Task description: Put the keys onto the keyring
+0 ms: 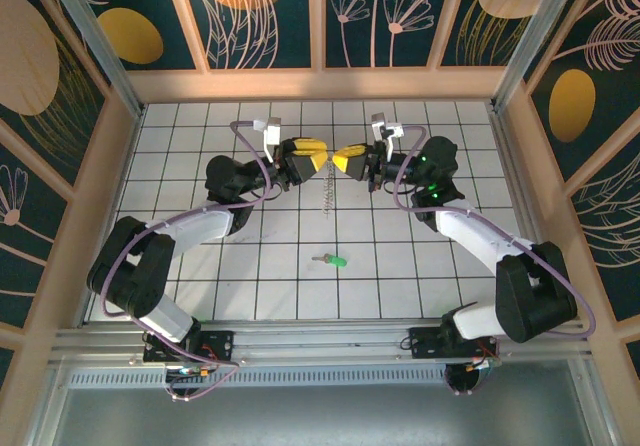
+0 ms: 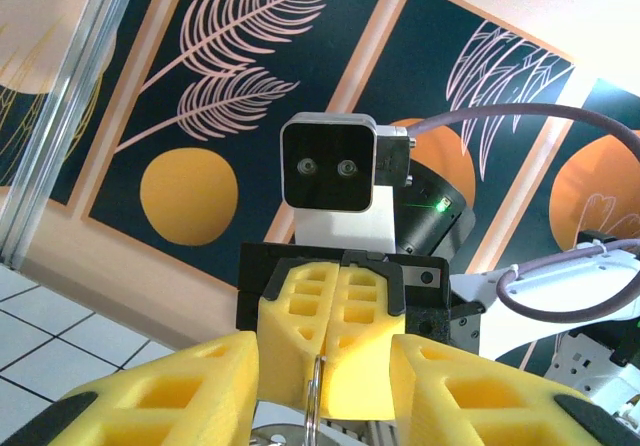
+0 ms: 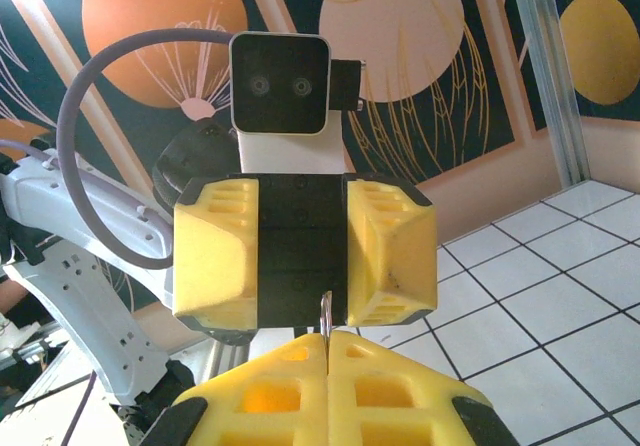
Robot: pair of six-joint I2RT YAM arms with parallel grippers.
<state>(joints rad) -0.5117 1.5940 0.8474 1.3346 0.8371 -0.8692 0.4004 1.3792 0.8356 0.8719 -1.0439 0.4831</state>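
Observation:
The green-headed key [image 1: 337, 261] lies flat on the white tiles, near the middle and towards the front. Above the back of the table my two grippers meet tip to tip. My right gripper [image 1: 343, 159] is shut on the thin edge of the keyring [image 3: 326, 313] [image 1: 327, 196], which hangs down below it. My left gripper [image 1: 315, 156] faces it with its yellow fingers [image 2: 170, 396] apart on either side of the ring [image 2: 318, 391], not touching it. Greyish metal pieces [image 2: 268, 434] show low beside the ring.
The tiled table [image 1: 250, 286] is boxed in by patterned walls [image 1: 260, 16] with a wooden rim. Both arms arc inward from their bases at the near edge, with cables looping beside the wrists.

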